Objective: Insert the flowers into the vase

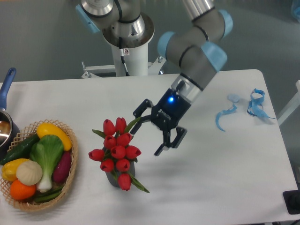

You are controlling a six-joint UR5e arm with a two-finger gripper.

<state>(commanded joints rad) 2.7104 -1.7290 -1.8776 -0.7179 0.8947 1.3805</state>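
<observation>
The flowers [117, 150], a tight bunch of red tulip buds with green leaves, stand with their stems down in the vase [112, 179]. The vase is small and dark grey, and only a bit of it shows under the buds. My gripper [146, 134] is open and empty, just right of the bunch and slightly above it. Its upper finger is close to a green leaf at the top of the bunch; I cannot tell whether they touch.
A woven wicker basket [71, 174] with toy vegetables sits at the left front. A pot with a blue handle [5, 86] is at the left edge. Blue ribbon scraps [225, 117] lie at the right back. A black object [293, 201] is at the front right corner.
</observation>
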